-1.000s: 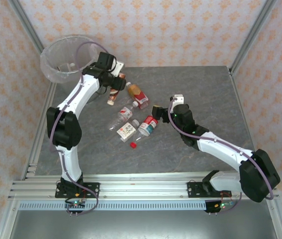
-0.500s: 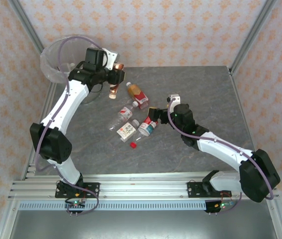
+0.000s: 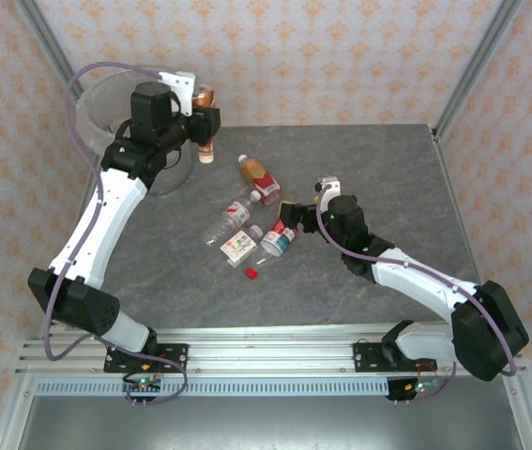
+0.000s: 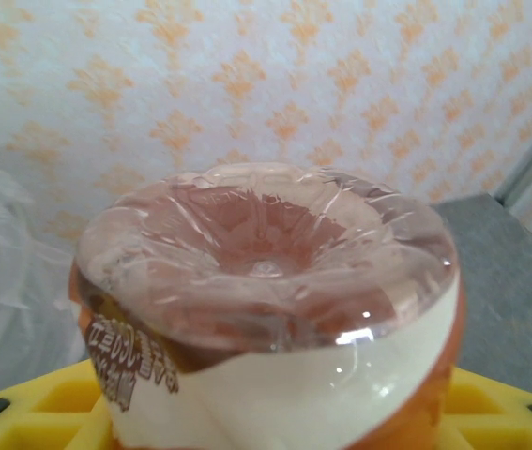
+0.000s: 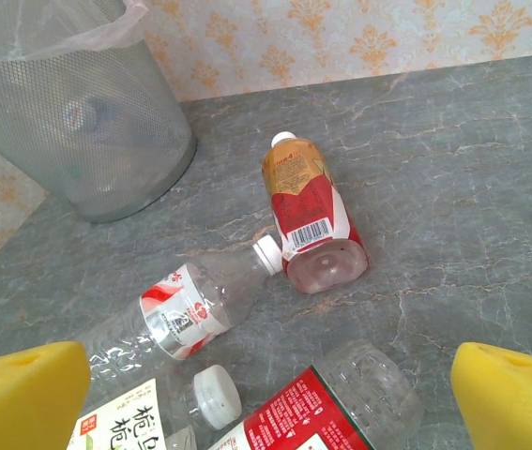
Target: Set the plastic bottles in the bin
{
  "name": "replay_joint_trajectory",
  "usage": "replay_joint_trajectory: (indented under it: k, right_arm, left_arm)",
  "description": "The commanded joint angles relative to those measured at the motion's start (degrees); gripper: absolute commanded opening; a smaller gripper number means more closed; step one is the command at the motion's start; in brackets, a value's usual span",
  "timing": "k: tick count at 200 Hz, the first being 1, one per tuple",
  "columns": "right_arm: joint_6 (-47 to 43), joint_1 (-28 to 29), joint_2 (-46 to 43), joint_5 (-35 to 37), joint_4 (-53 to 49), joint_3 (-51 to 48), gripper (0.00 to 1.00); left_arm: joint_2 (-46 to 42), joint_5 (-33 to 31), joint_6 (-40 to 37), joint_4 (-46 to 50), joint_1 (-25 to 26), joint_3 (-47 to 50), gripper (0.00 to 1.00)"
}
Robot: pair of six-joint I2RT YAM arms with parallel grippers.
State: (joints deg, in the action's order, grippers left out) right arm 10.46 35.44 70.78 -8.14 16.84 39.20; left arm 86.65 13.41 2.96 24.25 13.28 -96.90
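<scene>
My left gripper [image 3: 201, 124] is shut on a brown-drink bottle [image 3: 205, 141] that hangs cap down beside the rim of the bin [image 3: 106, 98] at the far left. In the left wrist view the bottle's clear base [image 4: 266, 272] faces the camera between my yellow fingers [image 4: 500, 412]. Several plastic bottles lie mid-table: an amber one with a red label [image 3: 259, 178] [image 5: 308, 211], a clear one with a red-white band [image 3: 235, 216] [image 5: 186, 305], a white-labelled one [image 3: 239, 247] and a red-labelled one [image 3: 280, 237] [image 5: 341, 403]. My right gripper [image 3: 289, 218] [image 5: 270, 412] hovers open over the red-labelled one.
A red cap [image 3: 251, 273] sits on the neck of the red-labelled bottle. The bin's mesh wall [image 5: 78, 103] shows a bottle inside it. Metal frame posts [image 3: 467, 75] stand at the table's back corners, and patterned walls close off the back.
My left arm has lifted the brown bottle higher and swung it back and left, up to the bin's rim. The right gripper has barely moved above the red-labelled bottle.
</scene>
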Motion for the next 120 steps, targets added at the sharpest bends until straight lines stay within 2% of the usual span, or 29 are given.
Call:
replay_joint_trajectory:
  k: [1,36,91,120]
  right_arm:
    - [-0.28,-0.10,-0.33,1.14,2.23,0.92,0.99]
    - [0.09,-0.10,-0.81,2.97,3.39,0.06,0.99]
    - [0.35,-0.11,-1.88,5.38,4.25,-0.79,0.99]
    - [0.18,-0.07,-2.14,5.94,4.62,-0.77,0.99]
  left_arm:
    - [-1.81,-6.96,2.17,-5.25,0.00,0.41,0.47]
    - [-2.88,-9.55,2.48,-7.08,-0.01,0.05,0.47]
    - [-4.46,-24.84,3.10,-8.88,-0.08,-0.94,0.47]
    - [-4.47,-29.90,2.92,-9.70,-0.83,-1.77,0.47]
